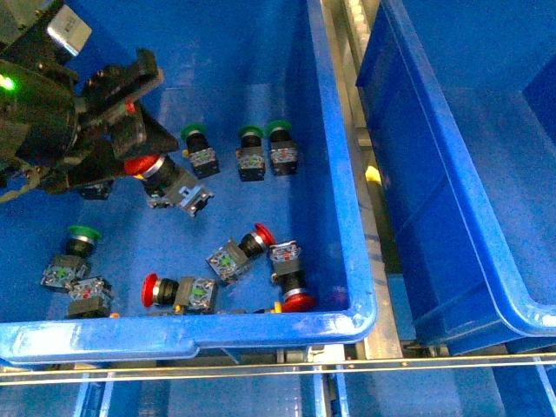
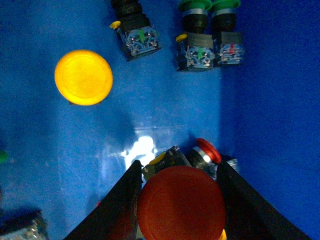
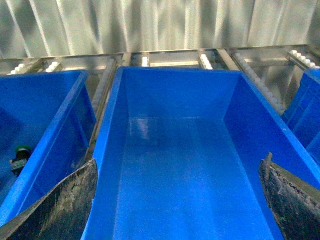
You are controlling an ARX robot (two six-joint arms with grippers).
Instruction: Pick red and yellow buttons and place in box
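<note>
One red button [image 1: 141,165] is clamped by its cap between my left jaws, inside the supply bin [image 1: 343,174] toward its left side, black body pointing away from my wrist. The box [image 1: 417,148] lies to my right, beyond the bin's right rim. My right jaws hang apart, empty, above that box.

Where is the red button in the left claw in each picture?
Front view: red button, upper left, in the left gripper.
Left wrist view: its cap close up, between the two fingers.
Right wrist view: not in it.
Shared landmark: two green buttons side by side.
</note>
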